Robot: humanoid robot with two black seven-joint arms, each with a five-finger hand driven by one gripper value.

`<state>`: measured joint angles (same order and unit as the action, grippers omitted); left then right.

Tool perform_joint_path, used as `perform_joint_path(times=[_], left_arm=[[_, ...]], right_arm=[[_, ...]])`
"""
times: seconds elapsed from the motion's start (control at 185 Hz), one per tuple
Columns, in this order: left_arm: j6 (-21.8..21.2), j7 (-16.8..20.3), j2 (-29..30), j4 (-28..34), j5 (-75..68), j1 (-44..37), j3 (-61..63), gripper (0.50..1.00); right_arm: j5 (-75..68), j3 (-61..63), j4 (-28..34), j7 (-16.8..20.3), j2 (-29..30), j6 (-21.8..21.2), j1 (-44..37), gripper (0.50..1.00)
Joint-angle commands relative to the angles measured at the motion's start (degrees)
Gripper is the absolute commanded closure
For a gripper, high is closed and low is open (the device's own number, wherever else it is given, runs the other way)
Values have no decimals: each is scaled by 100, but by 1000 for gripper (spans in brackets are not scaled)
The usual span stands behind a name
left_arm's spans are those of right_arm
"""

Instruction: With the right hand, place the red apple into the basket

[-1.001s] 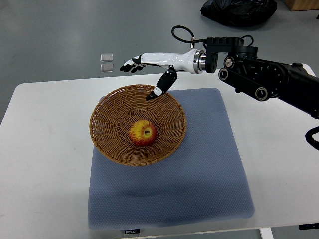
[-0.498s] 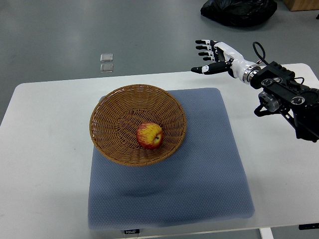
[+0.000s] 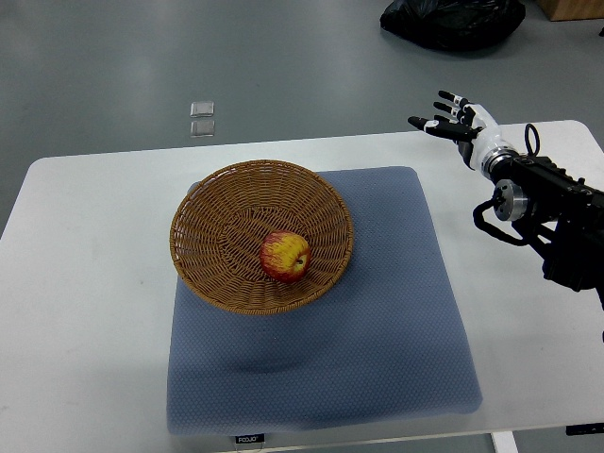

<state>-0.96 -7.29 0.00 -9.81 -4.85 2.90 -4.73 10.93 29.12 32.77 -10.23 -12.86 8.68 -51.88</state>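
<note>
A red and yellow apple point(image 3: 285, 256) lies inside the brown wicker basket point(image 3: 203, 219), a little right of its middle. The basket stands on a blue-grey mat point(image 3: 377, 321) on the white table. My right hand point(image 3: 445, 117) is open and empty, fingers spread, at the table's far right, well away from the basket. Its black arm point(image 3: 547, 203) comes in from the right edge. The left arm is out of view.
The white table point(image 3: 85, 283) extends around the mat. A black bag point(image 3: 451, 19) lies on the floor beyond the table, and small clear squares point(image 3: 201, 118) sit on the floor to the far left.
My right hand has pulled back from over the basket to the far right of the table. The apple rolled slightly right in the basket and has settled.
</note>
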Motion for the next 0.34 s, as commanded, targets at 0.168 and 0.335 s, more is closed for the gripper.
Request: perform_joint_path(times=[0.168, 0.335], left_arm=[[17, 9, 0, -3, 1, 0, -2, 500], [17, 9, 0, -3, 1, 0, -2, 500]], right_arm=[[-91, 6, 10, -32, 91, 11, -6, 585], [-100, 103, 54, -49, 108, -15, -6, 585]])
